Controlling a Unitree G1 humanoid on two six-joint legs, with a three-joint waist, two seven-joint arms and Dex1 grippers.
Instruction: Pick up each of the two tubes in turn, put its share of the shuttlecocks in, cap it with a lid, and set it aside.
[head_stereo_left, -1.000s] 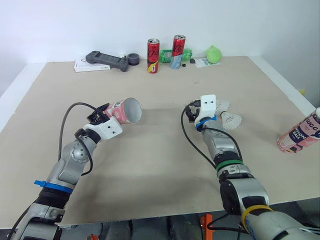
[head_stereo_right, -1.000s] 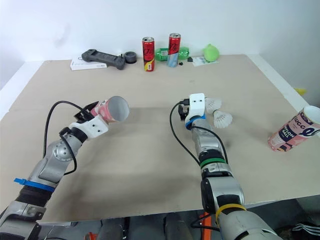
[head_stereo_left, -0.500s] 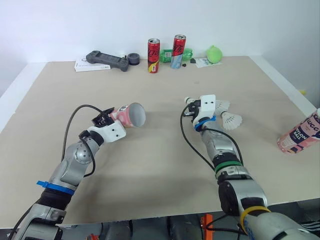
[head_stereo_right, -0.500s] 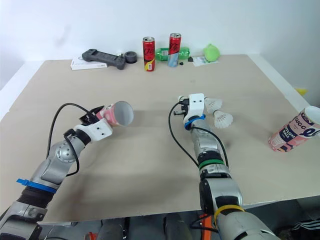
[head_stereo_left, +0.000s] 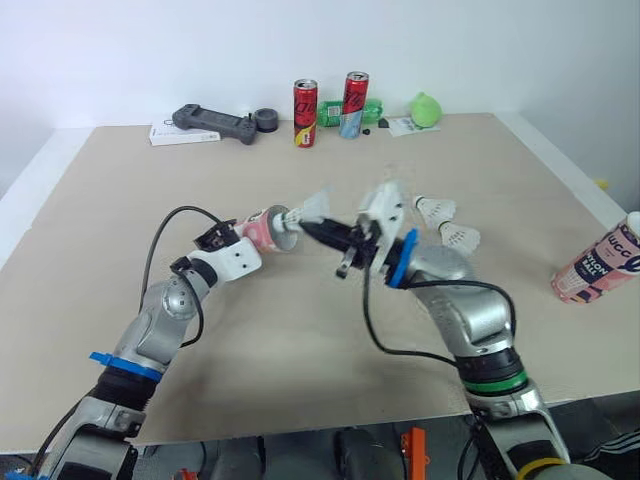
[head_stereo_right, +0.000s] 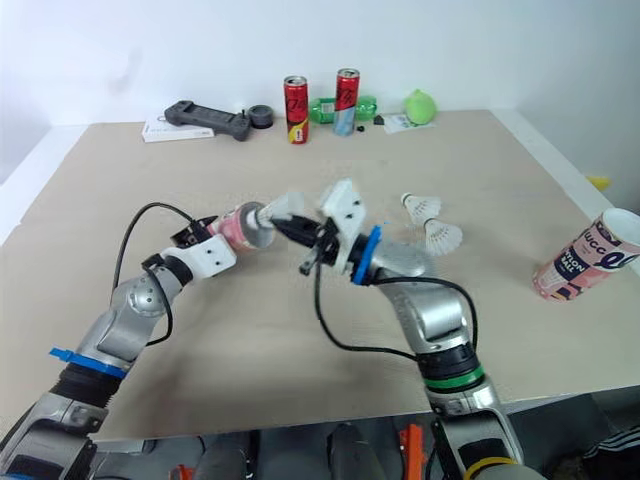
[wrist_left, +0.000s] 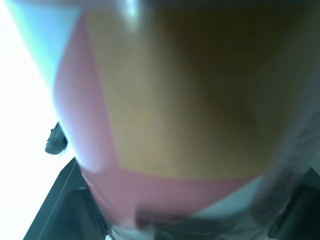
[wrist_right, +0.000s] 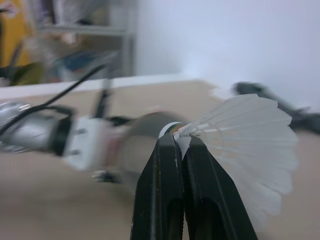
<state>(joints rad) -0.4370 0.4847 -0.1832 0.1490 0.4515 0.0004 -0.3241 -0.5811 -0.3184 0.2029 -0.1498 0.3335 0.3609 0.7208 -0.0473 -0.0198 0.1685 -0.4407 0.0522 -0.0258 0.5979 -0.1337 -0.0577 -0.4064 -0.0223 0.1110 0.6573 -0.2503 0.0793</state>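
Having swung inward, right gripper (wrist_right: 176, 142) now holds shuttlecock (wrist_right: 245, 131) at tube (head_stereo_left: 262, 227) mouth.

Silver arms (head_stereo_left: 165, 310), white wrist blocks (head_stereo_left: 238, 258), looping black cables (head_stereo_left: 186, 209), blue bands (head_stereo_left: 118, 366), right forearm's green ring (head_stereo_left: 491, 384).

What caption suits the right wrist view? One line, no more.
Right gripper pinching a shuttlecock near its cork, pointing it at the open mouth of the tube.

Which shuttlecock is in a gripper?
The shuttlecock pinched by the right gripper, at the mouth of the tube in the left gripper; the other two lie on the table.
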